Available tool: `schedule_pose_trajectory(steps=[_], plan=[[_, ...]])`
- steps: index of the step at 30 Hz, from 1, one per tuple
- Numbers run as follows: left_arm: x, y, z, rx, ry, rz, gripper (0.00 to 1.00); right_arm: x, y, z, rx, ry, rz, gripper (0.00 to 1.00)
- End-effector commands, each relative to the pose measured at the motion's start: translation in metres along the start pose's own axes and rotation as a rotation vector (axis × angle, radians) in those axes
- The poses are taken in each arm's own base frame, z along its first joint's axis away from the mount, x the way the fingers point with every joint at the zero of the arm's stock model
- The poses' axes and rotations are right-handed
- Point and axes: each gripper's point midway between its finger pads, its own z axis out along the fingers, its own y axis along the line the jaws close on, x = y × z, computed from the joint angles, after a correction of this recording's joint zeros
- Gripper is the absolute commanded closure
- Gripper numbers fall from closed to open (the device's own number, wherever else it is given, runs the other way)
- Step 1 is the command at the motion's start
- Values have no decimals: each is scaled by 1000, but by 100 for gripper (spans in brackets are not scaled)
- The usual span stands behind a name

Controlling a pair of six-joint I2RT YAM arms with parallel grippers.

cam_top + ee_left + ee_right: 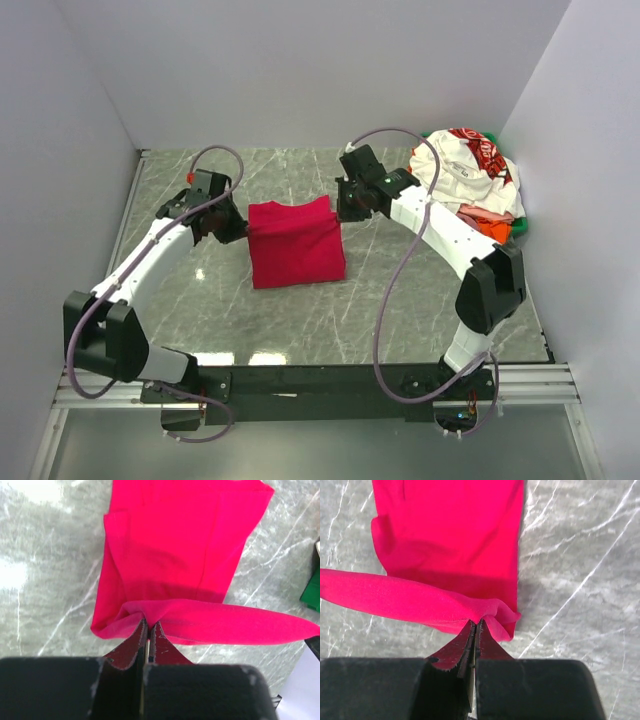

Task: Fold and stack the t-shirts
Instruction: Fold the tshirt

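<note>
A crimson red t-shirt (296, 243) lies partly folded on the grey marble table, its near edge lifted off the surface. My left gripper (243, 229) is shut on the left near corner of that edge; the left wrist view has the cloth (190, 555) pinched at the fingertips (149, 625). My right gripper (343, 207) is shut on the right near corner, cloth (450, 540) bunched at its tips (476, 623). The lifted hem stretches between both grippers. A pile of other t-shirts, white printed on top (470, 170), sits at the far right.
The pile (492, 215) shows orange and green cloth under the white shirt, close to the right wall. White walls enclose the table on three sides. The arms' mounting rail (320, 380) runs along the near edge.
</note>
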Motion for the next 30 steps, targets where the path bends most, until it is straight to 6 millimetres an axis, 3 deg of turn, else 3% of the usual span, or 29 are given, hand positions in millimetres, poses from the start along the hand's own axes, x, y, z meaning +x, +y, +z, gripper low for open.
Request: schedule_pose_trajectory(steps=[1, 10, 20, 30], plan=[[-24, -17, 1, 60, -46, 27, 100, -24, -2, -1, 8, -29, -22, 100], [-47, -23, 22, 73, -34, 19, 100, -51, -8, 19, 31, -27, -33, 100], [-69, -16, 44, 30, -29, 2, 100, -68, -13, 52, 27, 9, -34, 100], [-77, -11, 78, 42, 22, -6, 100, -83, -18, 82, 29, 27, -33, 100]])
